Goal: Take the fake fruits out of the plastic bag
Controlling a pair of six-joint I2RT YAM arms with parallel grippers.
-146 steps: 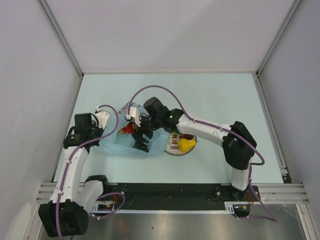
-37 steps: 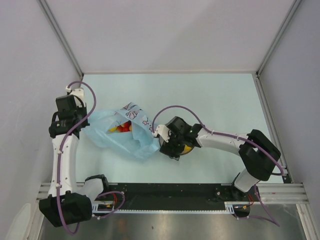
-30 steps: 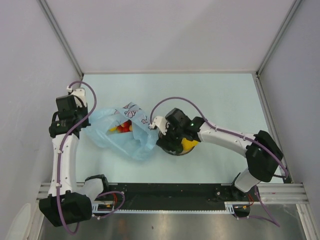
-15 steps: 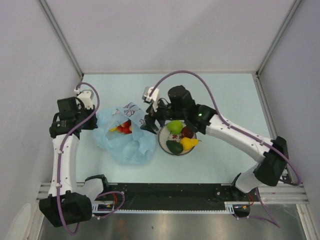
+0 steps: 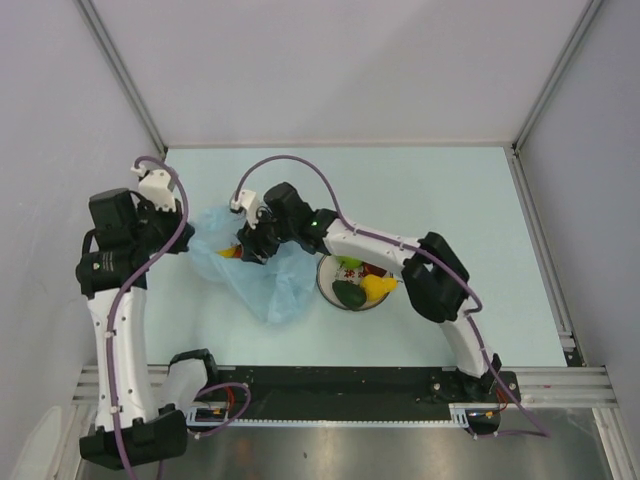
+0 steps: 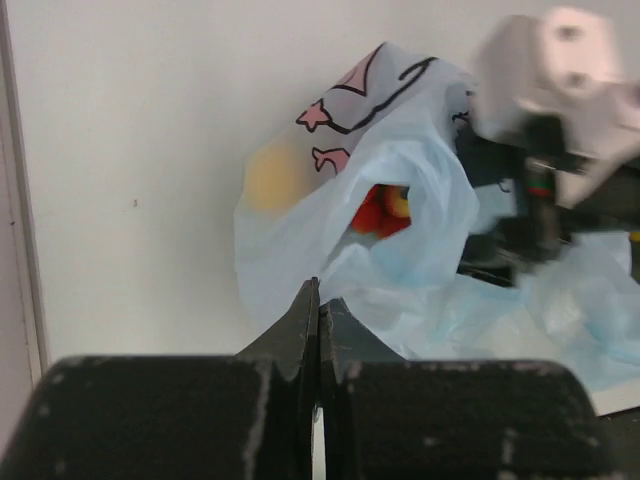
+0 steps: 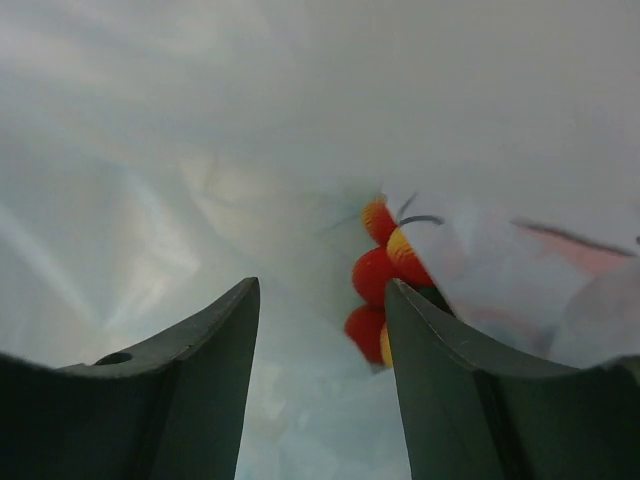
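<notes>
The red berries (image 7: 375, 275) lie inside the plastic bag (image 5: 262, 285), on the surface (image 5: 430, 190) beside the plate (image 5: 368, 307) that carries the other fake fruits (image 5: 348, 293). The right end effector (image 7: 320, 290) is in the bag's mouth, half open and empty. The left end effector (image 6: 318, 300) is closed, pinching the bag's edge. Next, I judge, the right one must centre on the berries and close.

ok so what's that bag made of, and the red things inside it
The plastic bag looks like thin translucent film, pale blue and crinkly: a yellowish piece shows dimly through its wall. The red berries inside look like smooth glossy plastic, with yellow tips; blur leaves the finish unsure.
</notes>
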